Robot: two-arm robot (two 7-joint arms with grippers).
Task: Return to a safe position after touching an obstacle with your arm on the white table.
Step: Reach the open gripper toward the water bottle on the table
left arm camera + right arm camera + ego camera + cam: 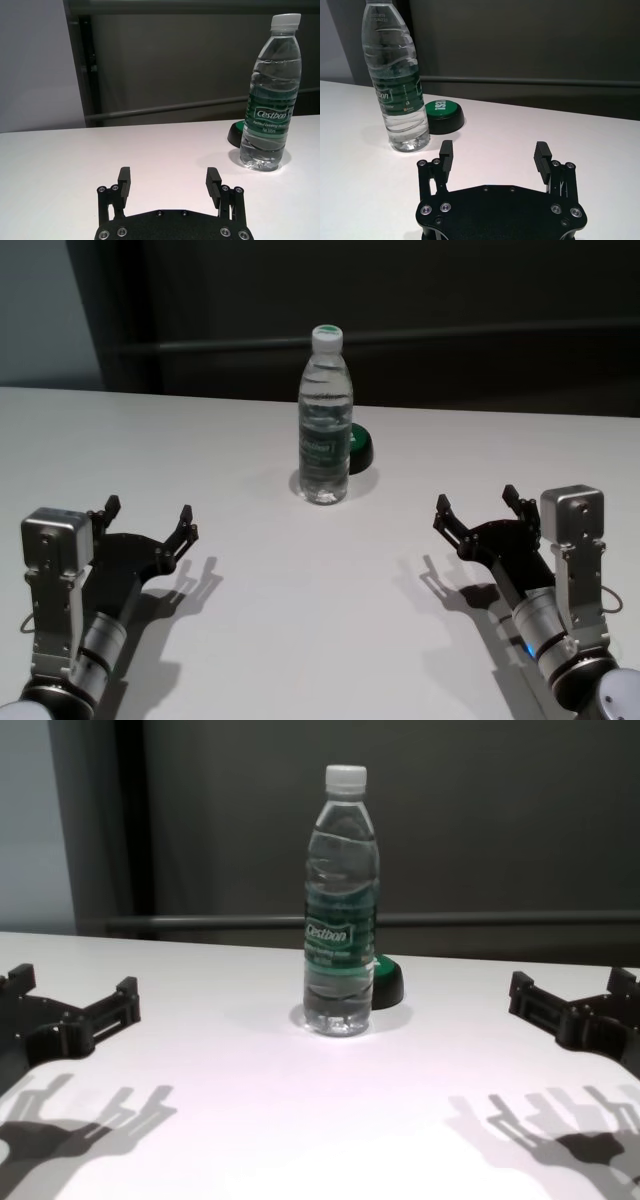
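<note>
The bottle (326,420) stands straight up near the middle of the white worktop (300,620), a bit toward the far side. It is clear, with water inside, a white cap on top and a green band around it. The chest view and the left wrist view show the word "Cestbon" on the band. Nothing is touching the bottle. Just behind it, toward the robot's right, sits a low round puck (360,448) that is black with a green top. The bottle hides part of it in the head view. The left gripper (150,518) rests low over the near left part of the worktop, well apart from the bottle. Its jaws are spread wide and hold nothing. The right gripper (477,508) is over the near right part of the worktop, also well apart from the bottle. Its jaws are spread wide too, with nothing between them. Both grippers point toward the far side of the worktop. Dark shadows of the two grippers fall on the white top beside them.
</note>
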